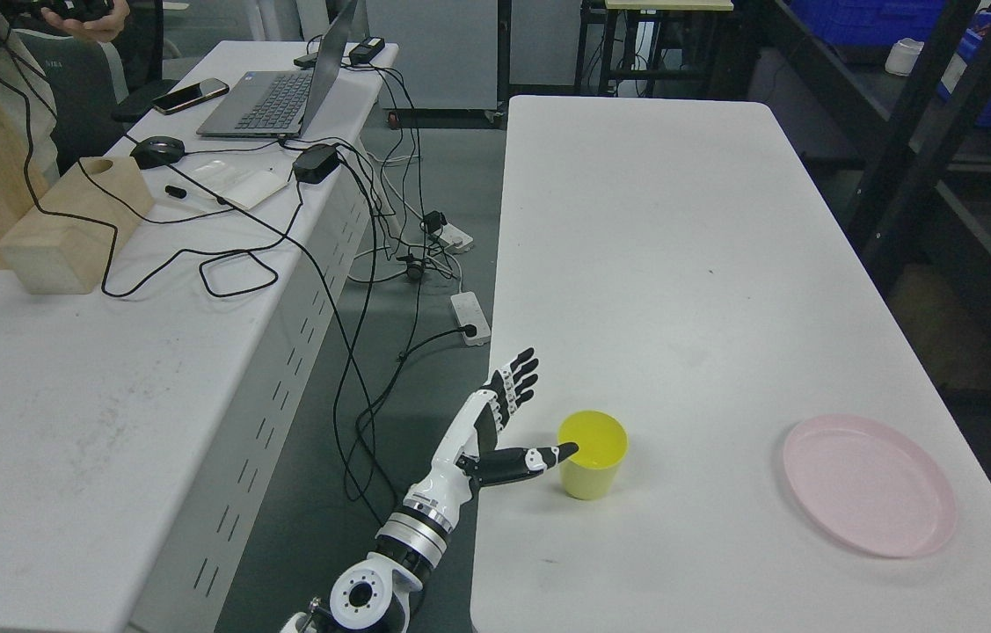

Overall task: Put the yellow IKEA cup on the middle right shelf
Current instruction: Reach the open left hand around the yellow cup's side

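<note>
A: Where's the left hand (504, 431) in the frame?

B: Lower middle, at the table's near-left edge. Its fingers (517, 378) are spread and hold nothing; the thumb tip lies at the rim of the yellow cup (592, 454), though I can't tell if it's touching.

A: So which step is this?

B: The reach, I'd judge; no grasp has been made. The cup stands upright on the white table (680, 264), just right of the hand. Next the fingers would need to wrap around the cup's wall before any lift toward the shelf.

A: And the shelf?

B: A dark rack (917, 176) runs along the right edge of the frame, beside the table. Which level is the middle right one I can't make out.

A: Anything else around?

B: A pink plate (869, 486) sits at the lower right, well apart from the cup. In the upper left is a second table (64, 396) with a laptop (284, 97), cables and a wooden block (73, 224).
</note>
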`<state>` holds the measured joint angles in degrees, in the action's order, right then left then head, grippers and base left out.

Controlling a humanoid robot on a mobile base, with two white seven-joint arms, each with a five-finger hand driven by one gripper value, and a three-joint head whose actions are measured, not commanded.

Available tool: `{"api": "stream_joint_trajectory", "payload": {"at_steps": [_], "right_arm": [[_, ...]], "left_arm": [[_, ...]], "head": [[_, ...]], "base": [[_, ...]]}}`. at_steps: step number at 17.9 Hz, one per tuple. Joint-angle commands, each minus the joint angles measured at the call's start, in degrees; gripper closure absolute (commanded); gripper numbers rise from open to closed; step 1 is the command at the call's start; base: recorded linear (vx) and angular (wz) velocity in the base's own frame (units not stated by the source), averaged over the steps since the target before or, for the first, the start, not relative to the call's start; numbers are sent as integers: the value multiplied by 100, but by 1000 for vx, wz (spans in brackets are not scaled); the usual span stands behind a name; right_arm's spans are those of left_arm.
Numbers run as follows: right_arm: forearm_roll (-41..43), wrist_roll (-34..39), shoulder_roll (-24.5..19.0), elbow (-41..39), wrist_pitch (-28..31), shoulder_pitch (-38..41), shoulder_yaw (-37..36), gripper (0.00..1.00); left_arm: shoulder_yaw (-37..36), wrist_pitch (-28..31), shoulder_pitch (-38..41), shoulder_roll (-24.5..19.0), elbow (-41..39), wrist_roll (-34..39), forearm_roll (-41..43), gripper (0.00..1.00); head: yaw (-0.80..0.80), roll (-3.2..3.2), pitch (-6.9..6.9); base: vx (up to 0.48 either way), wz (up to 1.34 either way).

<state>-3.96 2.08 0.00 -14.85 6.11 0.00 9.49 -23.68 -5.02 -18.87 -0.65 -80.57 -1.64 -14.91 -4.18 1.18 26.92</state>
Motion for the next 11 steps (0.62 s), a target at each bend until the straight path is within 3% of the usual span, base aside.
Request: {"api": "stream_joint_trajectory", "payload": {"at_steps": [1, 6, 11], "right_arm": [[0, -6, 100, 0, -4, 35, 0, 1], [0, 3, 100, 0, -4, 35, 0, 1], [0, -6, 100, 0, -4, 35, 0, 1]], "left_arm": [[-278, 80, -20, -35, 59, 6, -179, 3], [144, 598, -55, -35, 129, 6, -389, 3], [338, 625, -266, -35, 376, 6, -408, 3]], "head": [[0, 0, 0], [0, 0, 0], [0, 0, 0]], "base": [[0, 0], [0, 0], [0, 0]]}}
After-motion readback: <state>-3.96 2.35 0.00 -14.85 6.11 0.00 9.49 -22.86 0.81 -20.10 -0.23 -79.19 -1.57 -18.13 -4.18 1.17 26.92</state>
